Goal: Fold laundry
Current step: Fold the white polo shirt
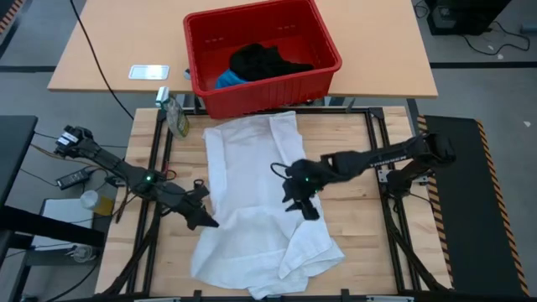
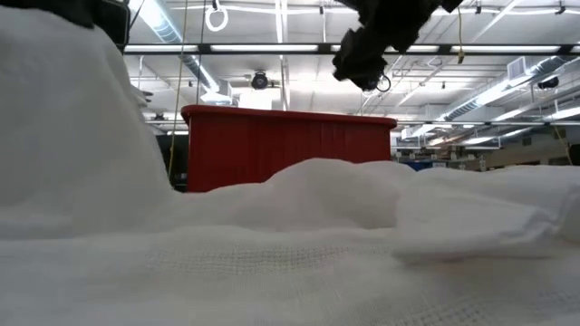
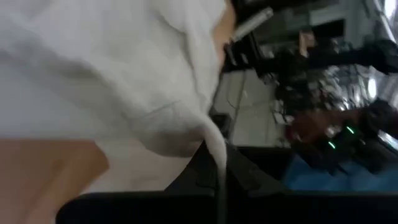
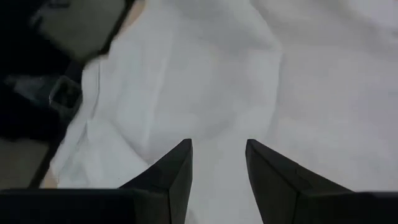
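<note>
The white garment (image 1: 252, 193) lies spread along the middle of the wooden table, its near end (image 1: 277, 260) bunched. My left gripper (image 1: 208, 221) is at the garment's left edge and is shut on it. My right gripper (image 1: 306, 210) hovers over the garment's right half. It is open, and mostly cloth (image 4: 205, 81) shows past its fingers. The black garment (image 1: 260, 60) and the blue one (image 1: 226, 80) lie in the red basket (image 1: 252, 99) at the far edge. My left gripper pinches the white garment's left edge (image 3: 214, 140) between its two fingers, coming from the table's left and slanting slightly down. A thin fold of cloth runs into the fingers. The cloth beside them is raised off the table (image 2: 63, 109), and the rest lies flat.
A small green bottle (image 1: 174, 113) stands at the table's far left corner. A flat white item (image 1: 148, 72) lies on the far desk. Bare wood (image 1: 361, 176) shows to the right of the garment. Black frame rails (image 1: 373, 143) run along the table's sides.
</note>
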